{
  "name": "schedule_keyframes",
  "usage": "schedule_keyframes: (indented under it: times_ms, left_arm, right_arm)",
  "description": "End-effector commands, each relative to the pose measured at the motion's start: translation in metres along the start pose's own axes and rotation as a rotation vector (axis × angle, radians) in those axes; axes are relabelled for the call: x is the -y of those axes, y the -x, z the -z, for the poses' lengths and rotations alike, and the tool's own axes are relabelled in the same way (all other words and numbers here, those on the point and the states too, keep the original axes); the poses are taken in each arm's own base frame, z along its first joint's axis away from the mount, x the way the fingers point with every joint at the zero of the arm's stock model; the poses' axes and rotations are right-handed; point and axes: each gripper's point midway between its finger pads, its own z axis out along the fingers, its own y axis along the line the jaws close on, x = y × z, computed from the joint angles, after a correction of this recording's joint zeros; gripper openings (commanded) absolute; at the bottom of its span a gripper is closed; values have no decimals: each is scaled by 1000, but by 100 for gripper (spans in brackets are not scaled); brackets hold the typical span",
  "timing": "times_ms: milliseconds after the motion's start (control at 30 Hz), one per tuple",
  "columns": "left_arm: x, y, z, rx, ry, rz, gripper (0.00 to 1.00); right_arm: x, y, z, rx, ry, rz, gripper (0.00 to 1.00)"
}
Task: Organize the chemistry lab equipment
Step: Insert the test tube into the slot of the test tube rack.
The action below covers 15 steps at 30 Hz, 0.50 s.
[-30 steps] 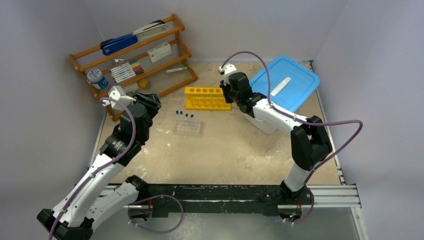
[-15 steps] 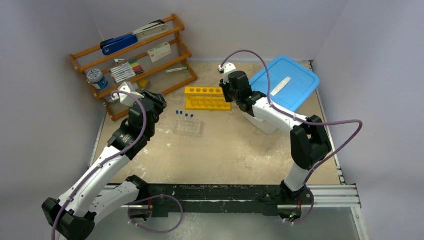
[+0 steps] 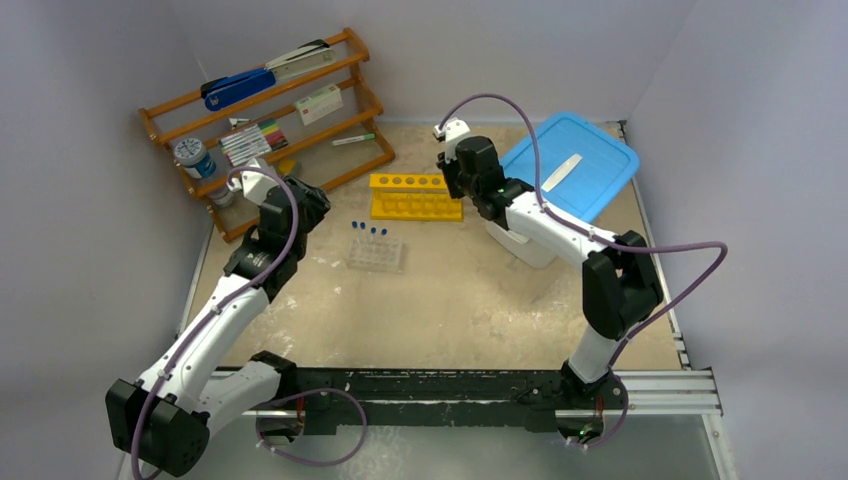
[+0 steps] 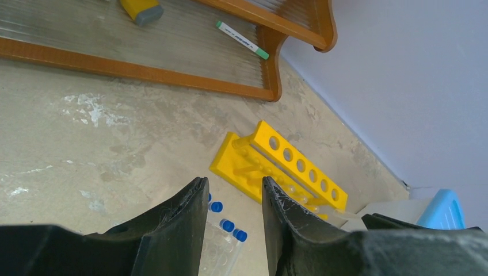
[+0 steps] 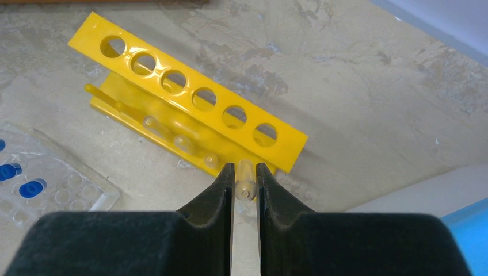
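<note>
The yellow six-hole rack (image 3: 414, 195) stands at the back middle of the table, with a few clear tubes standing upside down on its pegs. My right gripper (image 5: 246, 172) is at the rack's right end (image 5: 270, 135), shut on a small clear tube (image 5: 246, 183) that sits between its fingertips close to the rack's base. In front of the rack, the clear tube tray (image 3: 376, 253) holds several blue-capped tubes (image 3: 368, 230). My left gripper (image 4: 233, 183) hovers open and empty above and to the left of the tray (image 4: 218, 253), pointing towards the rack (image 4: 299, 167).
A wooden shelf (image 3: 262, 120) with a blue stapler (image 3: 238, 87), markers and boxes leans at the back left. A green-capped marker (image 4: 241, 40) lies on its lowest level. A blue-lidded white bin (image 3: 572, 165) stands on the right, beneath my right arm.
My left arm has come down a little by the shelf, jaws still apart. My right gripper has stayed by the rack's right end, holding the tube.
</note>
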Motion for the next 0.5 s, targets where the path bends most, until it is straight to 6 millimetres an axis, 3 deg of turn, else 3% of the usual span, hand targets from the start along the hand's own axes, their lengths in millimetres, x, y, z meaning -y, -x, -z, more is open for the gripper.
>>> schedule_keyframes:
  times_ms: [0, 233, 467]
  left_arm:
    - [13, 3, -3, -1, -59, 64, 38]
    - [4, -15, -17, -31, -48, 91, 36]
    - [5, -23, -24, -66, -61, 104, 35]
  right_arm:
    - [0, 43, -2, 127, 20, 21, 12]
    - [-7, 49, -8, 148, 53, 47, 12]
    - [-12, 31, -8, 105, 73, 33, 13]
